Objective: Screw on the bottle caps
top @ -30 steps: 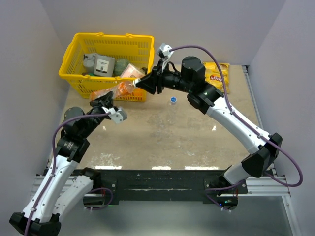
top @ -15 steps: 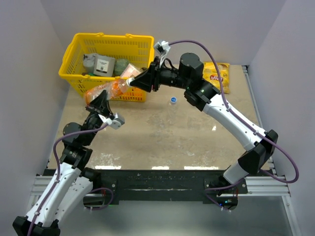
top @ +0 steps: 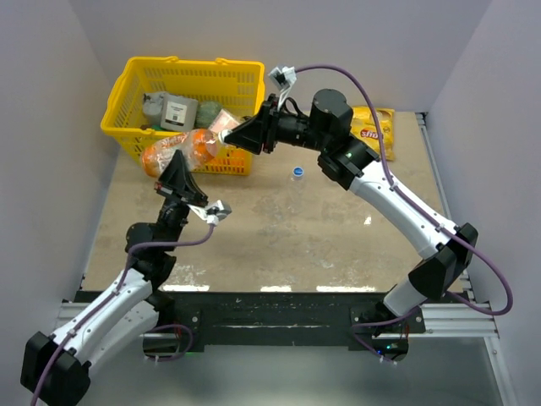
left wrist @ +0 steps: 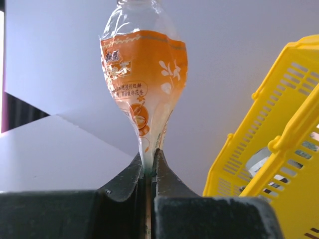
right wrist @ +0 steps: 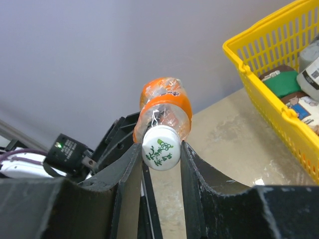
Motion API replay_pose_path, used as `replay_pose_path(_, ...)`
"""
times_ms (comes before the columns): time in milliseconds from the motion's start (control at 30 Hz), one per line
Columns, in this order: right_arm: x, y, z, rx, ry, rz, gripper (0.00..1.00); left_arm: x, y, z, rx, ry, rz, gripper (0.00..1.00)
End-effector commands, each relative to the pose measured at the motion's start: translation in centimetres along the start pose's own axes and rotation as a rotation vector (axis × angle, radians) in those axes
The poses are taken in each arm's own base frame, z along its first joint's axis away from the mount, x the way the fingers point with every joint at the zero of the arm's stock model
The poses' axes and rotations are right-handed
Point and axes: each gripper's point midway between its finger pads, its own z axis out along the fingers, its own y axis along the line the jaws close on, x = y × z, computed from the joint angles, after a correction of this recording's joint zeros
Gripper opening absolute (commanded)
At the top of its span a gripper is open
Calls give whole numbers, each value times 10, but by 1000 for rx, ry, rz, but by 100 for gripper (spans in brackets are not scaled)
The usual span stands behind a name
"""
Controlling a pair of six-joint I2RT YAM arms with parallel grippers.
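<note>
one orange bottle aloft: left pincer squeezes its middle, right pincer clamps its white cap; one blue-capped bottle near the table's middle.

In the left pincer, the orange bottle's pinched middle; yellow basket at right.

Soft, even overhead light fills all 3 views. The counter carries pale glare patches near its front edge and only faint shadows. The orange bottle glows translucent against a bright wall above the dark, underlit left pincer. The white cap is sharp.
</note>
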Motion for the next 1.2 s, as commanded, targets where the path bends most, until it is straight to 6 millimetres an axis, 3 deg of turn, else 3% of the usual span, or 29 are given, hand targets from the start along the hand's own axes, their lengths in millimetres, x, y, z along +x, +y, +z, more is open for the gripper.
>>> replay_pose_path(0, -2, 15, 6, -49, -2, 56, 0, -36, 38, -13, -257, -117, 294, 0)
replay_pose_path(67, -1, 15, 6, -50, 0, 63, 0, -37, 27, -16, -259, -113, 367, 0)
replay_pose_path(100, 0, 14, 6, -48, 3, 66, 0, -39, 36, -20, -309, -110, 381, 0)
replay_pose_path(167, 0, 13, 5, -49, 2, 68, 0, -40, 34, -18, -321, -109, 403, 0)
replay_pose_path(367, -1, 14, 4, -57, -5, 66, 0, -11, 45, -18, -326, 50, 275, 0)
replay_pose_path(400, 0, 13, 4, -56, -10, 60, 4, -4, 45, -13, -301, 90, 248, 0)
replay_pose_path(433, -3, 12, 3, -45, -19, 52, 38, 16, 47, -15, -279, 203, 201, 0)
replay_pose_path(467, -12, 12, 0, -23, -39, 26, 54, 26, 41, -10, -240, 253, 94, 0)
replay_pose_path(500, -17, 6, -4, 13, -40, 7, 67, 33, 21, 8, -54, 314, 66, 0)
replay_pose_path(533, -22, 3, -10, 14, -29, -42, 80, 40, 19, 9, 7, 355, -1, 0)
replay_pose_path(567, -44, -7, -22, 26, -58, -80, 86, 44, -19, 4, 185, 389, -113, 0)
replay_pose_path(600, -48, -5, -32, -9, -36, -95, 91, 40, -16, 8, 235, 376, -147, 0)
replay_pose_path(667, -73, -24, -56, 11, -63, -114, 92, 38, -48, -4, 382, 382, -185, 0)
replay_pose_path(733, -83, -24, -75, -28, -62, -95, 98, 29, -62, -14, 463, 338, -226, 0)
replay_pose_path(767, -87, -37, -88, -11, -67, -98, 98, 24, -72, -22, 522, 323, -265, 0)
replay_pose_path(800, -94, -26, -96, -42, -83, -157, 99, 17, -75, -25, 551, 295, -294, 0)
replay_pose_path(833, -88, -23, -101, -74, -53, -293, 99, 1, -77, -26, 573, 235, -380, 0)
replay_pose_path(900, -65, -30, -112, -25, 34, -404, 97, -20, -76, -33, 654, 166, -463, 0)
replay_pose_path(933, -64, -27, -121, -13, 44, -603, 96, -41, -74, -36, 690, 79, -543, 0)
replay_pose_path(1000, -35, -36, -134, 15, 134, -694, 88, -65, -71, -43, 757, -22, -603, 0)
replay_pose_path(1033, -32, -26, -140, -8, 153, -907, 85, -71, -71, -44, 779, -30, -642, 0)
replay_pose_path(1067, -4, -34, -148, -8, 241, -928, 82, -77, -65, -43, 796, -46, -657, 0)
replay_pose_path(1100, 6, -32, -151, -27, 272, -1011, 77, -85, -63, -44, 825, -77, -675, 0)
replay_pose_path(1133, 8, -18, -158, -55, 272, -1161, 75, -87, -68, -43, 862, -66, -698, 0)
replay_pose_path(1167, 25, -23, -162, -67, 307, -1172, 74, -92, -58, -39, 863, -73, -717, 0)
